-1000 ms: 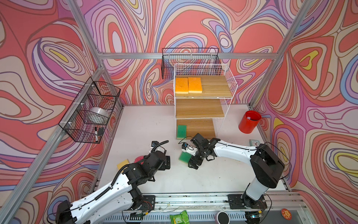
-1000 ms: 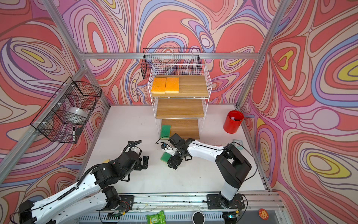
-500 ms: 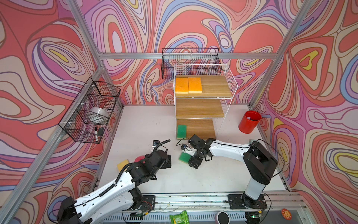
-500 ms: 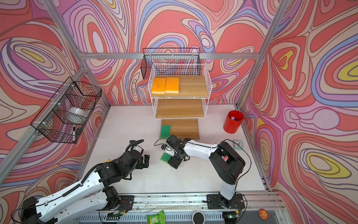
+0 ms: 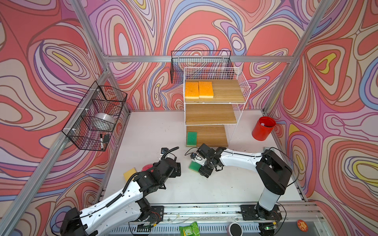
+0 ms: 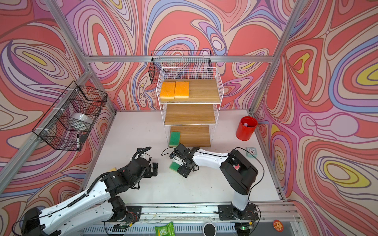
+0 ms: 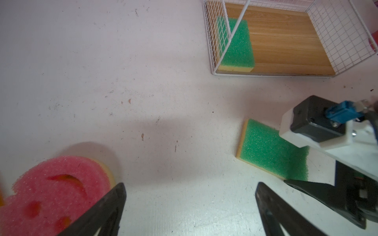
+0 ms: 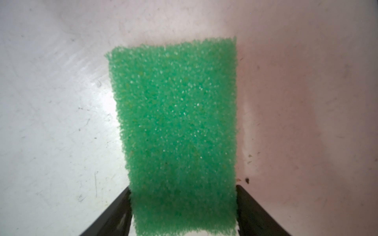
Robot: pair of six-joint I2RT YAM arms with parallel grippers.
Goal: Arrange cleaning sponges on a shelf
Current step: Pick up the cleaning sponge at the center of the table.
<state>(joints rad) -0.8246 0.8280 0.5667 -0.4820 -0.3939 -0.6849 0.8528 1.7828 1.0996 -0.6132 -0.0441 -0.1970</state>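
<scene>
Now the right gripper [image 8: 183,188] has closed in from its full spread. Its black jaws press both long sides of the green-topped rectangular foam sponge with a yellow base [image 8: 173,112], whose near end looks slightly pinched between them. The sponge lies flat on the white counter [image 5: 204,188], lower centre in both top views, just below the white wire shelf with three wooden boards [image 5: 210,114] and apart from it. By this evidence the pick has begun and the lift is not yet made.

Green face up, its long axis runs straight out between the jaws. In a top view the sponge [image 5: 194,166] slants from upper left to lower right, largely hidden under the gripper. A matching green sponge [image 5: 191,139] lies at the left end of the lowest board with its long axis up the frame, so a turn is probably needed. The left gripper [image 7: 190,183] hangs fully spread and empty beside a round pink smiley-faced sponge [image 7: 55,183].
</scene>
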